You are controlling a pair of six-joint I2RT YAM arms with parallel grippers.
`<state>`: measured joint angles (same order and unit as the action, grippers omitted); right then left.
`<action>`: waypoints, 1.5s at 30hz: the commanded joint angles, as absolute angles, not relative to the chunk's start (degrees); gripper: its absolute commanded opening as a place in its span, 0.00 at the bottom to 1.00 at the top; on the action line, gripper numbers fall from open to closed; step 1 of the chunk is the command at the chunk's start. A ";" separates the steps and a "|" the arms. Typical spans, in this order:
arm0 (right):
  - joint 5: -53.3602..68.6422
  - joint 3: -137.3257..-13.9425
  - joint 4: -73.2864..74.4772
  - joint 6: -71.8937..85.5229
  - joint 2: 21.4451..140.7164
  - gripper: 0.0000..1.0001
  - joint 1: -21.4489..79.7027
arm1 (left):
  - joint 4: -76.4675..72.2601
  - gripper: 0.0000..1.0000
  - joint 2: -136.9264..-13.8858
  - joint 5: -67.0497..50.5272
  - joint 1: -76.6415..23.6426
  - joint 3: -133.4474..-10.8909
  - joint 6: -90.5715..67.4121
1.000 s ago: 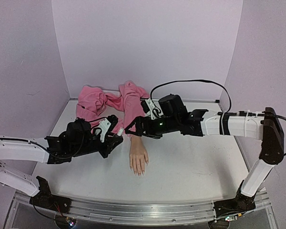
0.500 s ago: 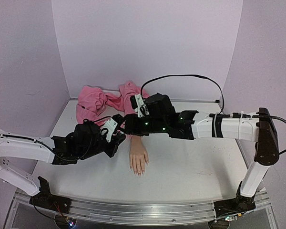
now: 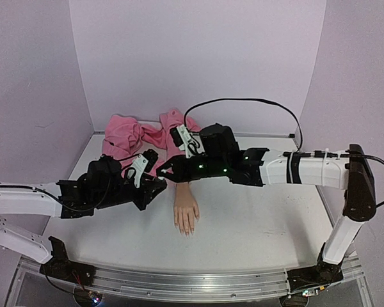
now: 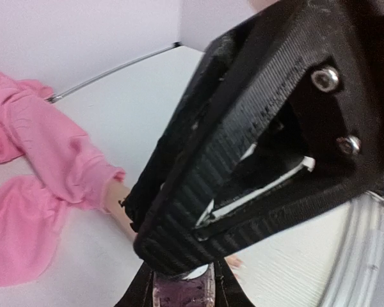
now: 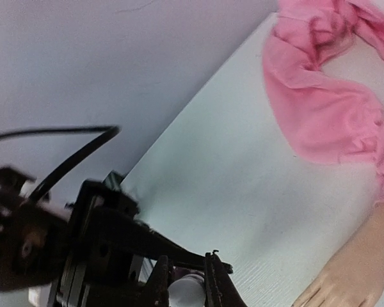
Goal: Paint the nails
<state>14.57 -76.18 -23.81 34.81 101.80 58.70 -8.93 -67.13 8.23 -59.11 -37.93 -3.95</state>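
The pale mannequin hand lies palm down mid-table, its pink sleeve trailing to the back; the nails at its near fingertips are too small to make out. My left gripper hovers just left of the wrist, shut on a small purple polish bottle. My right gripper meets it from the right, its jaws shut on the bottle's white cap. In the left wrist view the right gripper's black body fills most of the picture. The hand shows at the right wrist view's lower right.
Bunched pink cloth lies at the back left against the wall. Lilac walls enclose the table on three sides. A black cable arcs over the right arm. The metal rail runs along the near edge.
The right gripper has moved left to the left gripper and shut on the bottle's cap. The left arm shifted forward and back slightly, still holding the bottle.
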 commanded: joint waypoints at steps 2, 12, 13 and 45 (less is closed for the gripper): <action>60.04 -70.48 -31.50 11.92 95.52 0.00 57.65 | -15.67 0.00 -58.08 -48.67 -55.60 -39.90 -4.61; 62.67 -66.55 -30.85 9.23 91.57 0.00 57.66 | -15.73 0.00 -52.80 -46.18 -52.29 -37.15 -5.36; 55.89 -66.84 -30.71 10.30 91.28 0.10 57.65 | -15.61 0.00 -53.18 -40.89 -52.30 -36.72 -5.36; 3.49 -77.74 -24.86 45.88 101.72 0.68 60.08 | -14.33 0.00 -65.57 17.69 -60.44 -40.08 -2.23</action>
